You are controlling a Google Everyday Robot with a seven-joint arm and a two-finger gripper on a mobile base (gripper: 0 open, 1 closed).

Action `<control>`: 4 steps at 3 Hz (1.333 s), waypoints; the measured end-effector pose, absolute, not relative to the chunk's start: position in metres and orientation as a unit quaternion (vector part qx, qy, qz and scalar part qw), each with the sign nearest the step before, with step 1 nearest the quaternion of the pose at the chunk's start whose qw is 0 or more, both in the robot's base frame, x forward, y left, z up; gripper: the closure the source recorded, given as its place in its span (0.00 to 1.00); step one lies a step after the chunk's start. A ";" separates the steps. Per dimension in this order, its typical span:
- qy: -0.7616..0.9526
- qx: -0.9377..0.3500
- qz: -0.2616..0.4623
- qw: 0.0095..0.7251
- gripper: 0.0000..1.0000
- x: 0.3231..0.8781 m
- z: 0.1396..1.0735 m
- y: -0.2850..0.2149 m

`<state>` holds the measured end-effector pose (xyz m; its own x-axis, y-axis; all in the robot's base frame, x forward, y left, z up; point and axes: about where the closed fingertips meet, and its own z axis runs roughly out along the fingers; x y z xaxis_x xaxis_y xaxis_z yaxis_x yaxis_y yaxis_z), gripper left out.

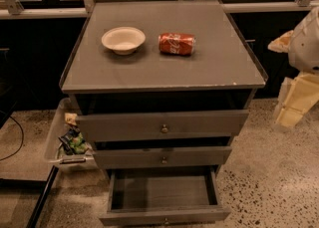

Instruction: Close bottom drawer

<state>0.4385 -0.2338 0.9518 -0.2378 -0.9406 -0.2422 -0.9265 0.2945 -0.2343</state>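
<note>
1 bottom drawer (164,194) stands open; tool (294,103), cut off at right, state unreadable.

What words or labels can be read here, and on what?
"Coca-Cola", white script on the red can lying on the cabinet top; blurred, a likely reading.
The bowl, the bottom drawer: no text.
The packets in the side bin: too blurred to read.
The gripper, right of the cabinet: no text.

My arm (305,40) shows at the right edge of the view, its white rounded part held high. Under it my pale yellow hand (295,103) hangs, pointing downward.
</note>
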 end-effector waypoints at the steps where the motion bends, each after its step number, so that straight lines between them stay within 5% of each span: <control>1: 0.790 -0.587 0.003 0.177 0.00 0.434 0.906 -0.255; 4: 0.787 -0.592 0.044 0.166 0.65 0.415 0.790 -0.274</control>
<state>0.4146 -0.2743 0.7903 -0.2435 -0.9181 -0.3127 -0.9471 0.2945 -0.1272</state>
